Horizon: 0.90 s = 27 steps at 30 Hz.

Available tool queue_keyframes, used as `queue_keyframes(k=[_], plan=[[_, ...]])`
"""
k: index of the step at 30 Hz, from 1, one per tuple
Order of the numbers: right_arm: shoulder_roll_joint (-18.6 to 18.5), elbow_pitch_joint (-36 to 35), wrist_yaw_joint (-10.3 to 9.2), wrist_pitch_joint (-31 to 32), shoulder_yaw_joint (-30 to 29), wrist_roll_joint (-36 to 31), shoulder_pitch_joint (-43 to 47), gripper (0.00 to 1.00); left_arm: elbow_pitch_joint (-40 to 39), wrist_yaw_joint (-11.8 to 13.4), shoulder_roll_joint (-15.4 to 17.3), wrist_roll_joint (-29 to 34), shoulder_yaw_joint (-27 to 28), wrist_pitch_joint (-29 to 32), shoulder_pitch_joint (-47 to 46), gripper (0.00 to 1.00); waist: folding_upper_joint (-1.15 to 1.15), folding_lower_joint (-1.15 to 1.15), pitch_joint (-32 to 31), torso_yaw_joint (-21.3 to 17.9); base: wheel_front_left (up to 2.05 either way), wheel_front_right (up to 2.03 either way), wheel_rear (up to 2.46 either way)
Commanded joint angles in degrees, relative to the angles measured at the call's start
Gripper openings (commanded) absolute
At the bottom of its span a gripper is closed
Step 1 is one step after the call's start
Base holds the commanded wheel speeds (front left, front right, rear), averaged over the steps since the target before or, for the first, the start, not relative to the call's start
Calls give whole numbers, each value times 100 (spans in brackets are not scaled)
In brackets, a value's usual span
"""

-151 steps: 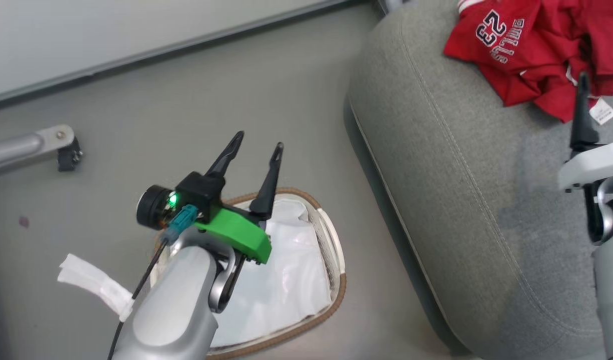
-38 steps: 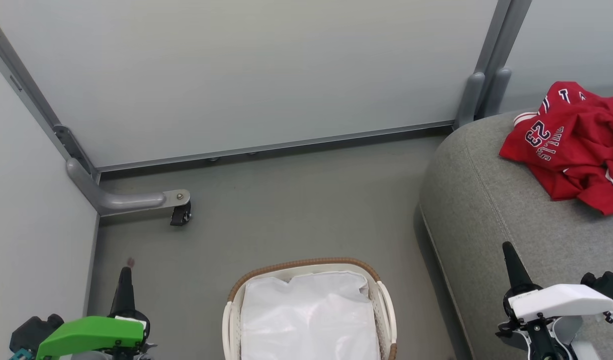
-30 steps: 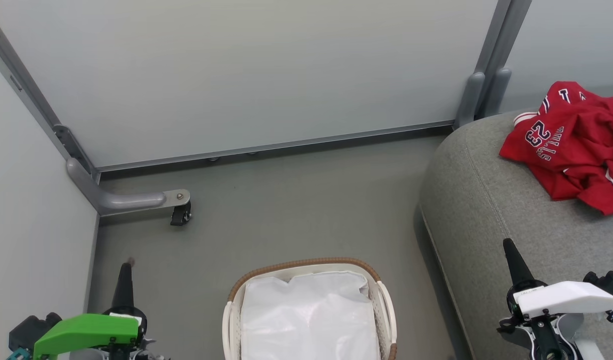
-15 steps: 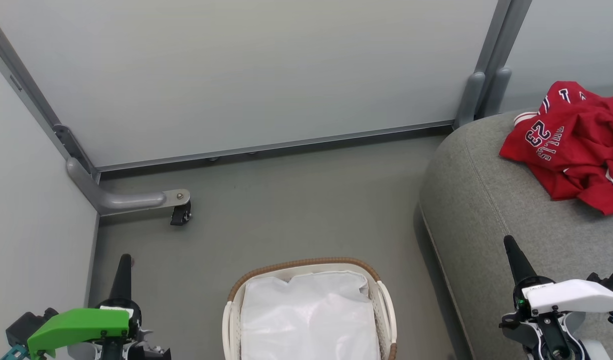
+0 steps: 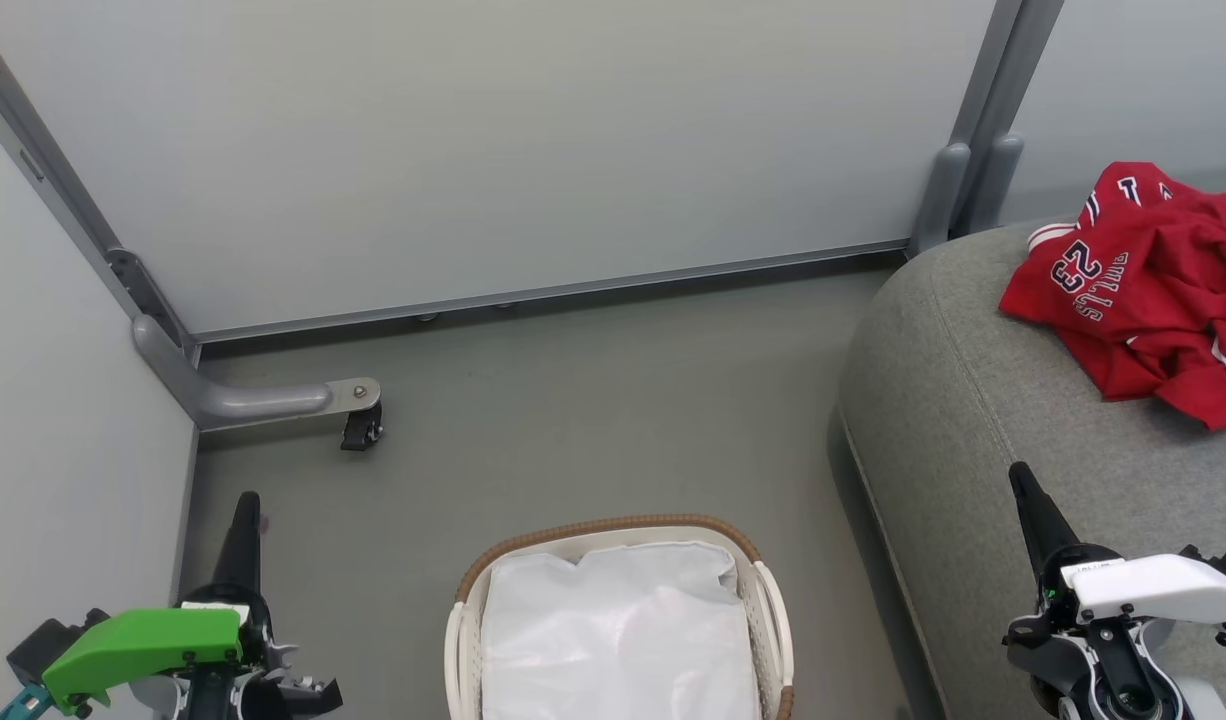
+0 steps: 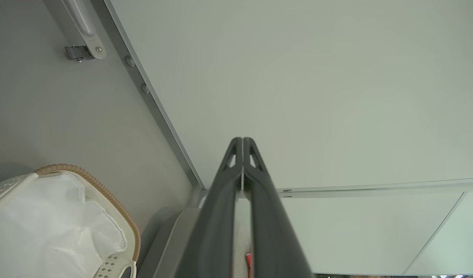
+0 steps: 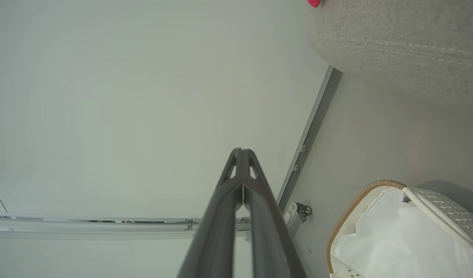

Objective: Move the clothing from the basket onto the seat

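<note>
Clothing lay heaped on the grey seat, well apart from the basket on the floor. Left fingers and right fingers were pressed together, holding nothing.

Red basketball clothing with white trim, lettered "BULLS 23" in black and white, lies crumpled in a loose heap on a large grey woven-fabric seat with rounded edges and stitched seams. The heap is near the seat's far edge. An oval white perforated plastic basket with a brown woven rim stands upright on the floor, just beside the seat's left edge. A rumpled white fabric liner lines its inside.
</note>
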Motion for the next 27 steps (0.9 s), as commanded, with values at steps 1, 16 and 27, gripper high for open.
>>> queue_keyframes(k=[1, 16, 27], plan=[[-35, -57, -1, 48, -24, 132, -80, 0, -51, -30, 47, -129, 34, 45, -127, 0, 0, 0, 0, 0, 0, 0, 0], [-41, -109, -1, 205, -67, 751, -85, 0, -144, -37, 51, -705, 65, 200, -173, 0, 0, 0, 4, 1, 0, 0, 0], [-43, -131, -1, 271, -83, 1000, -88, 0, -174, -42, 52, -937, 75, 270, -176, 0, 0, 0, 6, 1, 0, 0, 0]])
